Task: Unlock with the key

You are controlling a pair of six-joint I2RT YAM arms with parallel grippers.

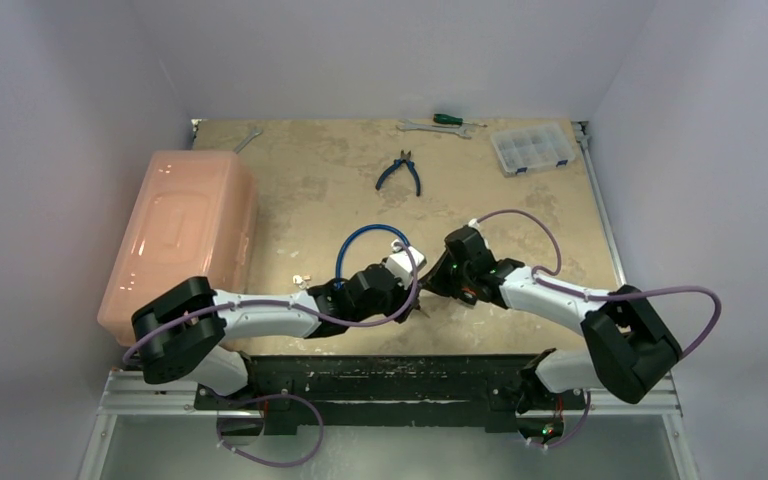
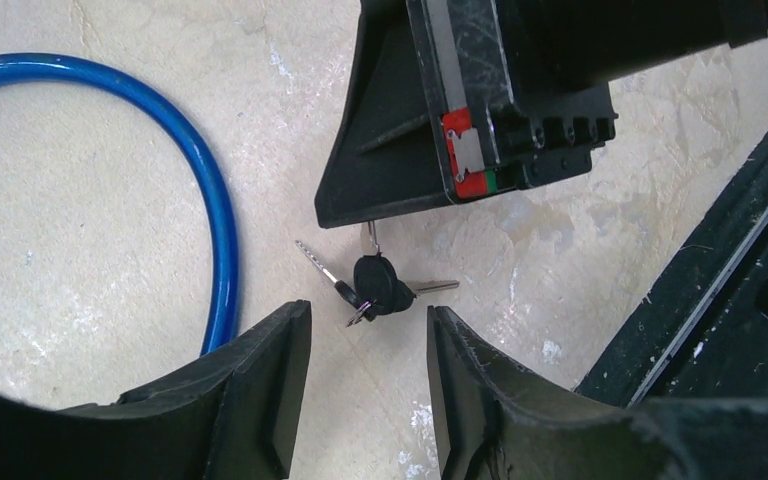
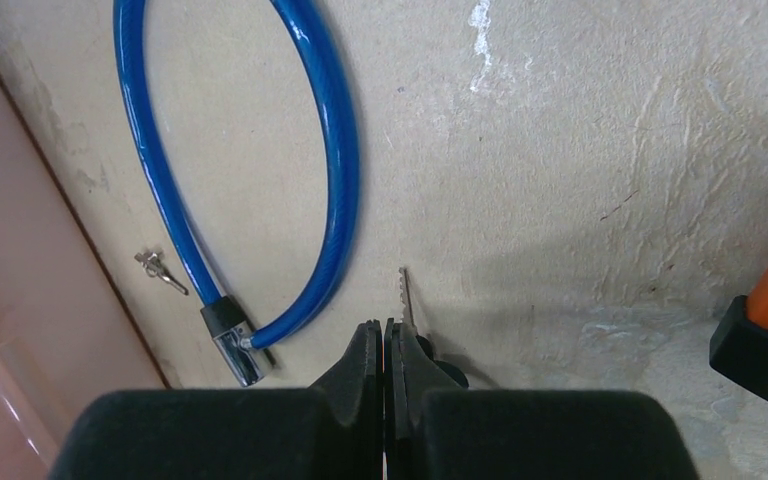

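A blue cable lock (image 1: 345, 250) lies looped on the table, its chrome lock body (image 3: 232, 345) at the loop's near end. The bunch of black-headed keys (image 2: 380, 285) sits just below the right gripper's fingers (image 2: 410, 150). One key blade (image 2: 370, 236) runs up into their tip. My right gripper (image 3: 382, 325) is shut, and another key blade (image 3: 407, 295) sticks out beside its right finger. My left gripper (image 2: 370, 315) is open just short of the bunch, with nothing between its fingers. Both grippers meet near the table's front middle (image 1: 428, 295).
A pink plastic box (image 1: 185, 235) fills the left side. Blue pliers (image 1: 400, 172), a wrench (image 1: 435, 127), a green screwdriver (image 1: 447, 118) and a clear parts organizer (image 1: 532, 148) lie at the back. A small loose key (image 3: 155, 265) rests beside the cable, near the box.
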